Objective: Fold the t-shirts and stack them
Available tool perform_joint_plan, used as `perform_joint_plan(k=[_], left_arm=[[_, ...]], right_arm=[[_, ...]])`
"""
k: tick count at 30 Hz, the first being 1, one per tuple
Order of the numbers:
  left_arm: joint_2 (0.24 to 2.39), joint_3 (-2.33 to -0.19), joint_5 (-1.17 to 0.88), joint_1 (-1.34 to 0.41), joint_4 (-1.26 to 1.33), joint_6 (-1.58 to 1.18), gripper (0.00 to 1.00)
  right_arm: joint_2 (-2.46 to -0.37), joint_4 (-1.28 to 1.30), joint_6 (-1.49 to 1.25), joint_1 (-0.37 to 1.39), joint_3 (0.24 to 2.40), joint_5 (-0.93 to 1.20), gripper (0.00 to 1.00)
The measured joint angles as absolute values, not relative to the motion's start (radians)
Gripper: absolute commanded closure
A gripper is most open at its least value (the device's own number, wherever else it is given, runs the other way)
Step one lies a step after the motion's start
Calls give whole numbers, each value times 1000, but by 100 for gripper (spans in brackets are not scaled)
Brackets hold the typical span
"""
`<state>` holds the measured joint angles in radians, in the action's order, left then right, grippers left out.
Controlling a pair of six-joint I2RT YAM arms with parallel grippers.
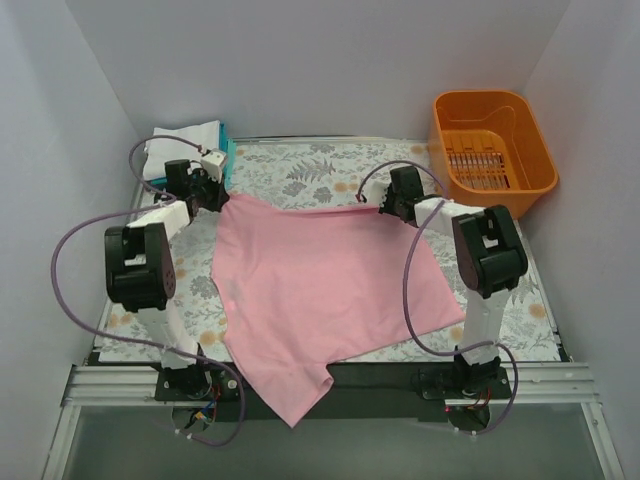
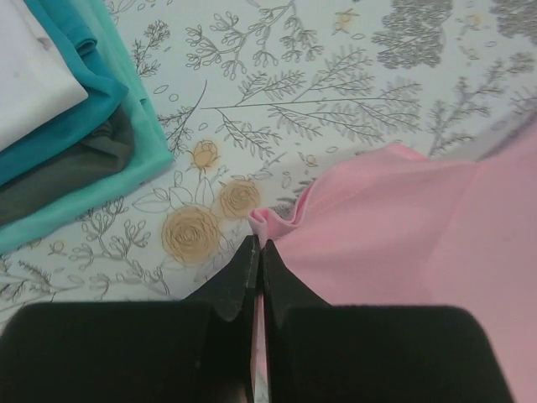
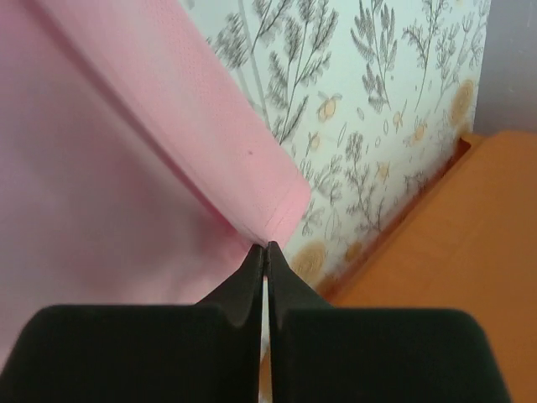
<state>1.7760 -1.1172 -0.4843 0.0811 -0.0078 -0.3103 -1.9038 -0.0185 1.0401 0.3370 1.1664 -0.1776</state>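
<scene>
Top view: the pink shirt lies spread out on the table. One end hangs over the near edge. My left gripper is at the far left corner of the shirt. My right gripper is at the far right corner.

Both are squeezed tight. In the left wrist view a small bunch of pink cloth sits right at my tips. In the right wrist view the corner of the hem is pinched at my tips too. So I think I hold the shirt by both far corners.

The stack is just beside my left gripper, with a white shirt on a teal shirt. The basket is at the far right.

I think this step is pulling the shirt flat. To do it well, I should pull both corners together, at the same height and speed, so the edge stays straight. My left pinch is small and could slip, so I should go slow. I should not bump the stack. I should smooth out the shirt before I let go.
</scene>
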Motion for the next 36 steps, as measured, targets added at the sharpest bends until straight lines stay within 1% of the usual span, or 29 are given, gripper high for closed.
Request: perform_joint_plan(k=[2,5,8,11,12,13,14,15,17,18,19,20,24,28,29,33,34,36], left_arm=[[1887,-1197,-485,81,4,-315,100],[2018,-1322,-486,72,16,-322,100],[2136,-1465,-485,57,29,-332,100],[2232,-1594,-480,41,37,-347,100],[2264,-1642,-476,35,39,-351,96],[2297,-1688,-467,30,38,-359,93],[2326,-1731,-461,25,35,-366,88],[2347,-1762,-453,21,33,-374,76],[2368,-1803,-438,14,27,-395,69],[2368,-1810,-433,12,19,-403,59],[2364,-1816,-433,12,10,-405,51],[2358,-1822,-434,13,-2,-410,46],[2262,-1779,-434,15,-123,-421,45],[2048,-1602,-441,19,-250,-429,47],[1974,-1540,-445,20,-281,-434,50],[1787,-1364,-455,20,-385,-447,55],[1759,-1321,-455,20,-408,-448,56],[1731,-1244,-453,19,-435,-450,58]], right_arm=[[-2009,-34,1043,331,1256,-200,99],[-2101,-59,1043,325,1368,-235,99],[-2163,-88,1043,315,1465,-275,99],[-2192,-103,1043,305,1515,-311,99],[-2202,-105,1043,300,1531,-324,89],[-2213,-103,1038,296,1548,-337,82],[-2225,-96,1034,294,1569,-350,65],[-2233,-89,1025,294,1585,-358,58],[-2235,-46,997,291,1608,-364,48],[-2231,-24,982,290,1618,-363,48],[-2223,10,957,289,1627,-355,48],[-2211,41,942,290,1628,-342,47],[-2106,216,864,296,1618,-249,46],[-1927,363,805,305,1564,-121,49],[-1884,398,793,307,1547,-86,49],[-1786,506,757,315,1456,17,54],[-1780,531,752,316,1424,35,55],[-1778,565,743,316,1354,61,60]])
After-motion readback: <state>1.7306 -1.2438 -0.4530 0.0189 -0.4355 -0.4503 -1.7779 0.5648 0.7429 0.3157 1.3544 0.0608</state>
